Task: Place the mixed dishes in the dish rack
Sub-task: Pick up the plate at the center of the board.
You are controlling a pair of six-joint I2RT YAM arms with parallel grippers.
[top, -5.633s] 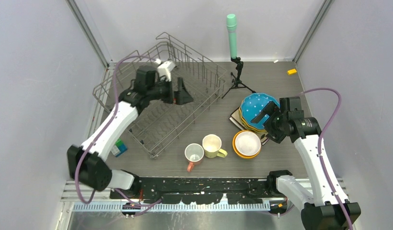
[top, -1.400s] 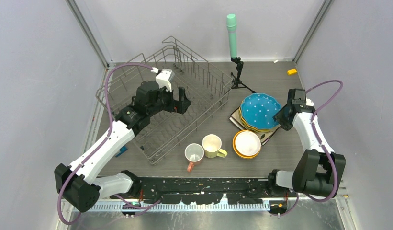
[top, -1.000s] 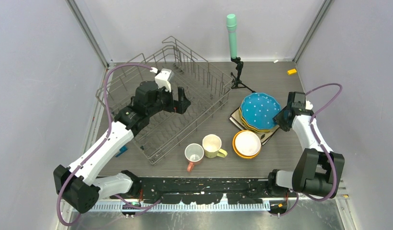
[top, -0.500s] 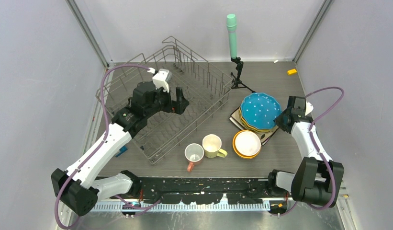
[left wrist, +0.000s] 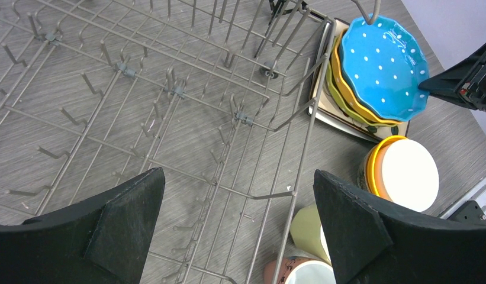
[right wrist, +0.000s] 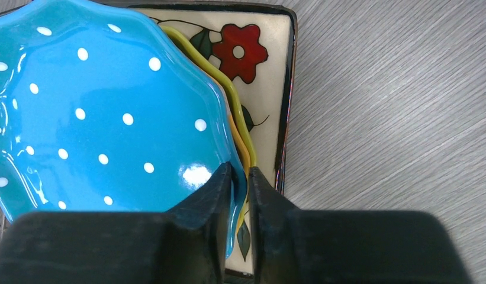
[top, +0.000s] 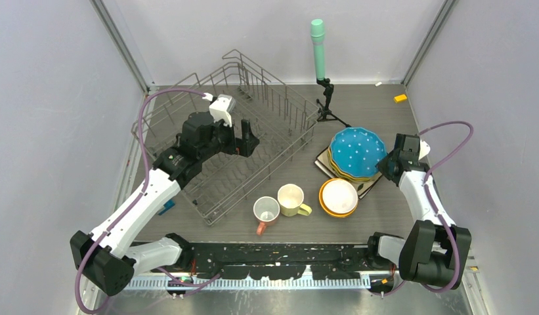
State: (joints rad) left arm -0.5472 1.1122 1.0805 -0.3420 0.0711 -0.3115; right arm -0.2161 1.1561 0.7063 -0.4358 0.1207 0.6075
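The right wrist view shows the grip: the right gripper [right wrist: 239, 174] pinches the scalloped rim of the blue dotted plate [right wrist: 110, 112] between its 2 fingers. That plate tops a yellow-green plate [right wrist: 239, 112] and an orange plate [right wrist: 243, 151] on a white square plate [right wrist: 267, 77] painted with a red flower. The top view places this stack on the table [top: 385, 105], right of the dish rack [top: 280, 147]. The left wrist view shows the left gripper [left wrist: 237, 173] spread wide above the rack's wire floor.
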